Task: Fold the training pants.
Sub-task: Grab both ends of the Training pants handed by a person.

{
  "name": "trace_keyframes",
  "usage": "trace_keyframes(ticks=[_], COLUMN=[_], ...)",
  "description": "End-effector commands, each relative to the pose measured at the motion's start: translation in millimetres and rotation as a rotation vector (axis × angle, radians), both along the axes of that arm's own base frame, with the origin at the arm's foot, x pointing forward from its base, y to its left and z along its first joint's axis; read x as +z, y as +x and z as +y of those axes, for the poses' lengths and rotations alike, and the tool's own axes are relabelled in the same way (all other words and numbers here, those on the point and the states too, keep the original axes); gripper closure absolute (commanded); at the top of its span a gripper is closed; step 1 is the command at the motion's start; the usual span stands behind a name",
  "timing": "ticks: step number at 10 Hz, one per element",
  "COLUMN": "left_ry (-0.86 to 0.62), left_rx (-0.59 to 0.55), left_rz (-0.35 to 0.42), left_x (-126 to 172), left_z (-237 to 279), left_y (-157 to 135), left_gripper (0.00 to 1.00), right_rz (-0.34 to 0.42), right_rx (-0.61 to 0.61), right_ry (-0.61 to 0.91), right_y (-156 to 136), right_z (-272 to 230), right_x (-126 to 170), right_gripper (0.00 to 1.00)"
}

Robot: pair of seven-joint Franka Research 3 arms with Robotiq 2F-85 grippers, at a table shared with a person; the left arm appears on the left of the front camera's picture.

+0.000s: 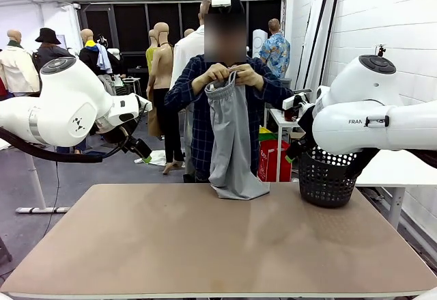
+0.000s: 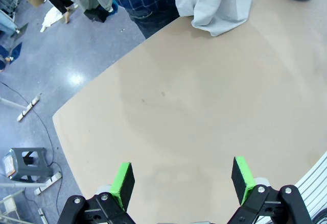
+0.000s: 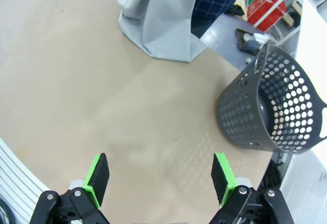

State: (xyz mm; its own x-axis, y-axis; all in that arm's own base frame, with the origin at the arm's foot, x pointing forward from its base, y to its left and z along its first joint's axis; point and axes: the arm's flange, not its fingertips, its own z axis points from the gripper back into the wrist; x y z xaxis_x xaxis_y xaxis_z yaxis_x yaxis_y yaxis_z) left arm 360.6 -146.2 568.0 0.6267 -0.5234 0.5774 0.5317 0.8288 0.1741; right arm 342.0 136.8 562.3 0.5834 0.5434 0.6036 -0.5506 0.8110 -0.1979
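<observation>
Training pants (image 1: 231, 143), grey: hung by the waistband from the person's hands (image 1: 247, 76) at the far edge of the bench (image 1: 205, 245), leg ends bunched on the bench. Left gripper (image 2: 183, 180), right gripper (image 3: 159, 177): both wide open, empty, above the bench. Risk: limp legs may settle twisted or slip off the far edge, spoiling any clean fold.

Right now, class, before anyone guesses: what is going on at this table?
A person's hands hold the training pants up by the waistband at the far edge of the table, leg ends resting on it. The left gripper and right gripper hang open above the table, holding nothing. A black basket stands near the far right corner.
</observation>
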Motion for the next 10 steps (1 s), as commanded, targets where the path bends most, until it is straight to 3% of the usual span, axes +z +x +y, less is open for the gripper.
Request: trace_keyframes(ticks=[1, 10], left_ry=[-0.001, -0.001], left_rx=[-0.002, -0.002], left_rz=[0.000, 0.000], left_x=[0.3, 0.3], left_z=[0.4, 0.4], left_y=[0.0, 0.0], left_gripper=[0.00, 0.00], right_rz=[0.000, 0.000], right_rx=[0.000, 0.000], right_ry=[0.001, 0.001], right_y=[0.1, 0.1], right_z=[-0.3, -0.3], right_x=[0.3, 0.3], right_gripper=[0.00, 0.00])
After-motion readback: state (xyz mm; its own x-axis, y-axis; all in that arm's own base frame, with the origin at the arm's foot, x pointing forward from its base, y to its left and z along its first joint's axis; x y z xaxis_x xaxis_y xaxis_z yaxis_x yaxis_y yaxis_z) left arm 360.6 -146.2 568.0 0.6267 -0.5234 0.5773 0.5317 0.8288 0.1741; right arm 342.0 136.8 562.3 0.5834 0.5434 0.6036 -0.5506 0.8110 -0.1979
